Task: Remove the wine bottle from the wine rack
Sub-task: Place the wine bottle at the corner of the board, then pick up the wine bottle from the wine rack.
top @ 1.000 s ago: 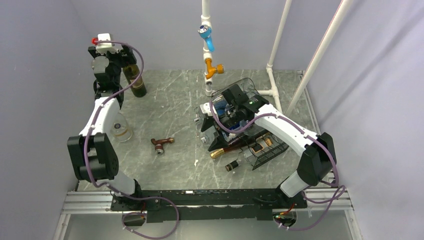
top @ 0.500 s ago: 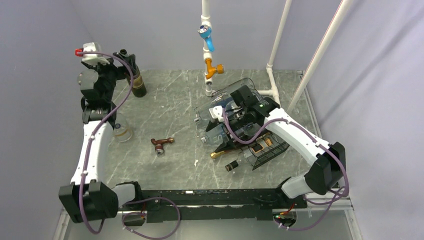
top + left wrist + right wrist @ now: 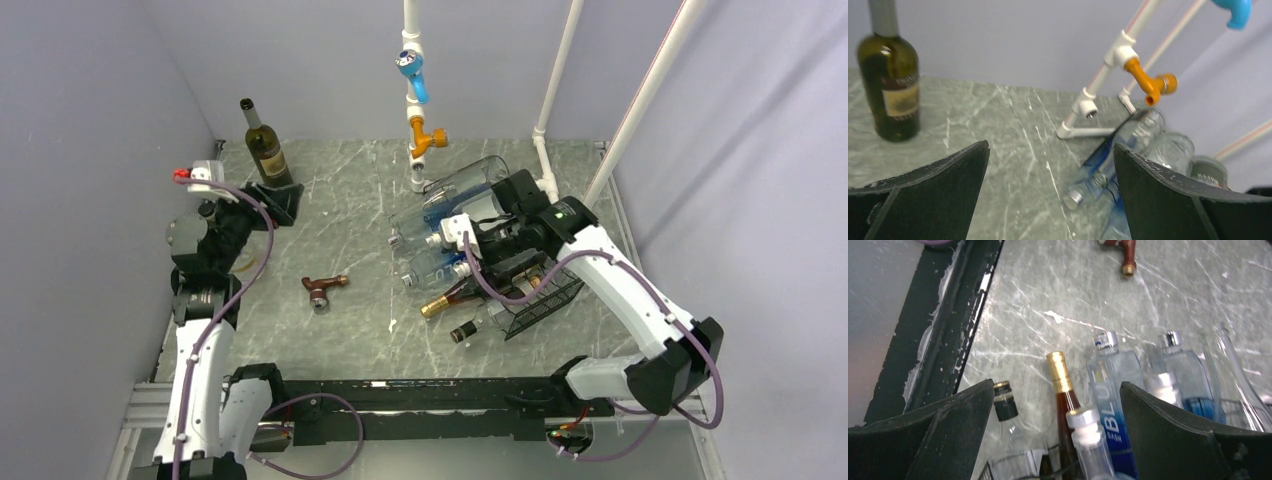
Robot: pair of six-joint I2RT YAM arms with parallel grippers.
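- wine bottle (image 3: 264,150): the green one with the tan label is standing upright in the back-left corner of the desk (image 3: 340,215), well apart from the wine rack (image 3: 545,298). Nothing is touching it.
- left pincer (image 3: 1049,147): fingers spread wide with nothing between them. It sits high, near the bottle but clear of it. From its own camera the bottle is off to the upper left, outside the fingers.
- right pincer (image 3: 1056,385): also wide apart and empty, and it hovers over the bottle necks poking out of the rack.
- The black mesh rack is on the right side of the desk with plenty in it. I can see an amber bottle (image 3: 1062,385) with a gold foil top, a blue-label bottle (image 3: 1113,395), a dark-capped bottle (image 3: 1006,407) and some clear glass ones.
- My read is that the job looks basically done. The wine bottle is off the rack, on its base, and not gripped by either arm.
- What's left, I'd guess, is just the arms backing away.
- One caveat: if the amber bottle counts as wine too, that one is not out yet. I can't tell from this whether it matters.
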